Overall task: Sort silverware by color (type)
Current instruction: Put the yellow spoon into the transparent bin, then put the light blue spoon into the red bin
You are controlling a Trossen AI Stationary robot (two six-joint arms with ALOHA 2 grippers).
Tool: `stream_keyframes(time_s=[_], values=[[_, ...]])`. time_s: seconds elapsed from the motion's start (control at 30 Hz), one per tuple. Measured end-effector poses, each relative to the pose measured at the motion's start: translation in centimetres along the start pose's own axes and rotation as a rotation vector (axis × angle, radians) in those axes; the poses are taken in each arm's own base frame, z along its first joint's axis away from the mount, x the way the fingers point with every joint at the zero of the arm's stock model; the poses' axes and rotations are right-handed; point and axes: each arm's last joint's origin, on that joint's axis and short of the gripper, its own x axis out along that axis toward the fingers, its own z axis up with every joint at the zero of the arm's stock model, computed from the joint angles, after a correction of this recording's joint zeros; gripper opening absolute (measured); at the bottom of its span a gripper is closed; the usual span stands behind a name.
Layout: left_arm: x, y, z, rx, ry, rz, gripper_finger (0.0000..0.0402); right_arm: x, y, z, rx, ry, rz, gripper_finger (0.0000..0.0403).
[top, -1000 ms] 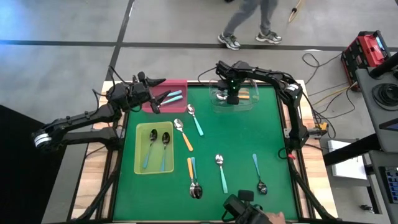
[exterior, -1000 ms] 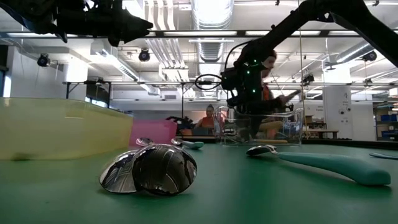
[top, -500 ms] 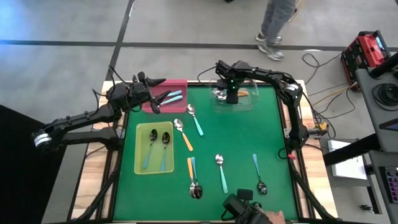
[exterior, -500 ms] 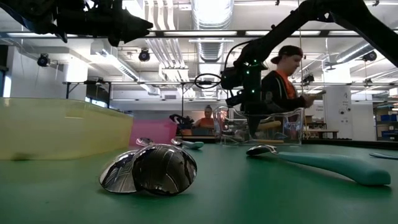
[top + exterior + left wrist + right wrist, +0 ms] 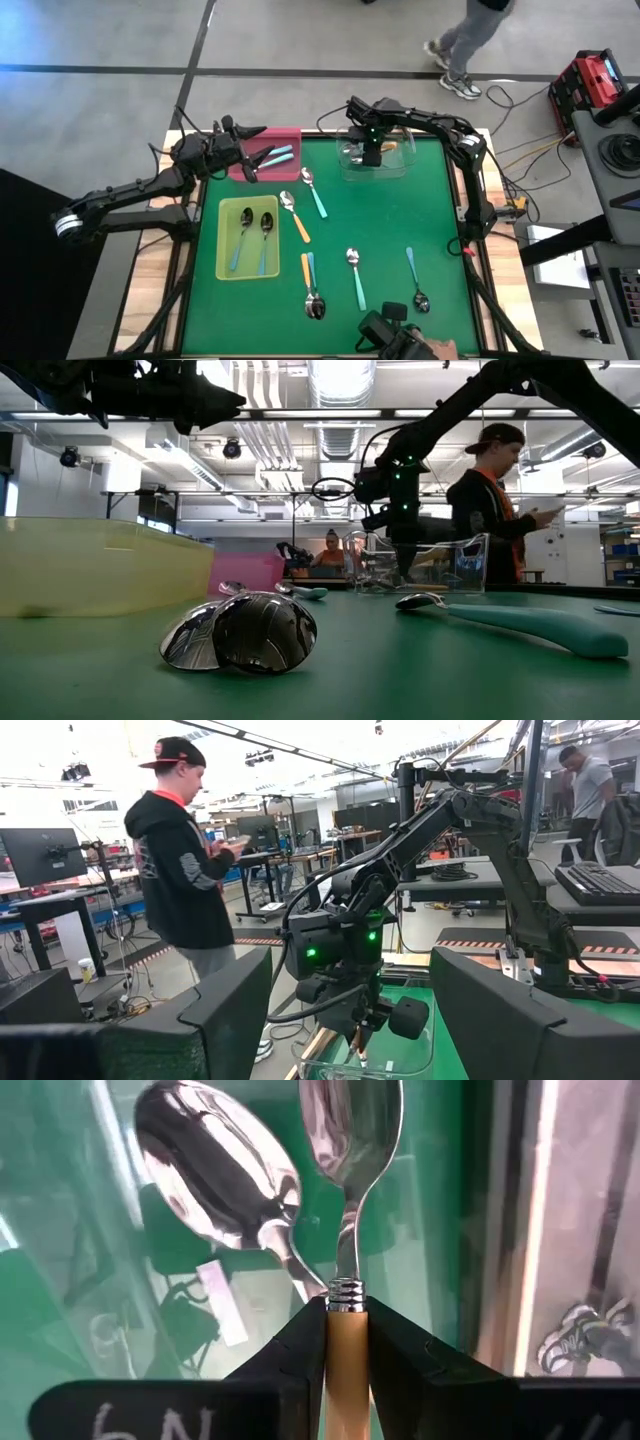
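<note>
My right gripper (image 5: pixel 372 152) stands over the clear tray (image 5: pixel 350 170) at the far edge, shut on an orange-handled spoon (image 5: pixel 350 1140) whose shiny bowl reaches past the fingertips into the tray. A second shiny bowl (image 5: pixel 215 1175) shows beside it; spoon or reflection, I cannot tell. My left gripper (image 5: pixel 255 160) hangs open over the pink tray (image 5: pixel 285 135), touching nothing. Loose spoons lie flat on the green mat: teal (image 5: pixel 314 193), orange (image 5: pixel 295 217), an orange and blue pair (image 5: pixel 311 286), teal (image 5: pixel 355 278) and blue (image 5: pixel 414 280). My right gripper pinches the spoon's orange handle (image 5: pixel 343 1330) between its two fingers, just behind the metal collar. The fingers come steeply from above into the clear tray. The bowl (image 5: pixel 352 1125) sticks out beyond the fingertips; whether it touches the tray floor I cannot tell.
A yellow-green tray (image 5: pixel 222 240) at the left holds two blue-handled spoons (image 5: pixel 252 240). The pink tray holds spoons with teal and blue handles (image 5: pixel 277 155). Two spoon bowls (image 5: pixel 240 632) lie close to the low camera. A person (image 5: pixel 495 500) stands beyond the far edge.
Both arms have kept their places. The person beyond the table's far edge has walked toward the right.
</note>
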Motion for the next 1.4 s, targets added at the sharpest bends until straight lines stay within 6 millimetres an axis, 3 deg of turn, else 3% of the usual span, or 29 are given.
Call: stream_keyframes(time_s=[0.53, 0.87, 1.1, 1.4], values=[[0.0, 0.0, 0.0, -0.001, 0.003, -0.001, 0.0255, -0.6, -0.4, 0.2, 0.036, 0.019, -0.059, 0.0107], [0.0, -0.1, -0.4, -0.021, 0.043, -0.011, 0.0255, -3.9, -0.3, 1.0, 0.139, -0.005, -0.09, 0.0091], [0.0, -0.5, -0.4, -0.076, 0.036, -0.083, 0.0255, -7.8, 2.1, 2.2, 0.245, -0.046, -0.088, 0.0072], [0.0, -1.8, -0.1, -0.112, 0.024, -0.168, 0.0255, -12.0, 7.0, 4.1, 0.406, -0.048, -0.052, 0.0051]])
